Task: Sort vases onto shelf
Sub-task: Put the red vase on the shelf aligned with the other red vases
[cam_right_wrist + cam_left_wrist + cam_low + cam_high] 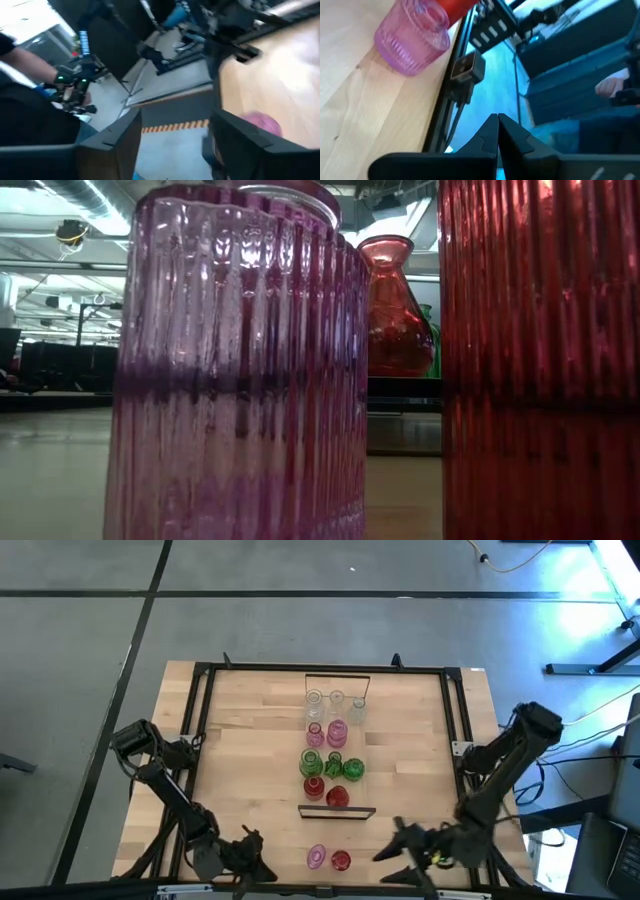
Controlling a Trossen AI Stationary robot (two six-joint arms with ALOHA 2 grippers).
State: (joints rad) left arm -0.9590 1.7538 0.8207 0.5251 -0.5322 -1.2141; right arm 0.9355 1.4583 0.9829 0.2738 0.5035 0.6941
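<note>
Several vases stand in a row on the shelf at the table's middle: clear ones at the far end, then pink, green and red. A ribbed pink vase and a ribbed red vase stand on their bases at the near edge and fill the low view. My left gripper is shut, left of the pink vase. My right gripper is open, right of the red vase.
A black metal frame runs round the tabletop, and its near rail passes beside the pink vase. Bare wood lies on both sides of the shelf. Beyond the near edge a person holds controllers, and a hand shows.
</note>
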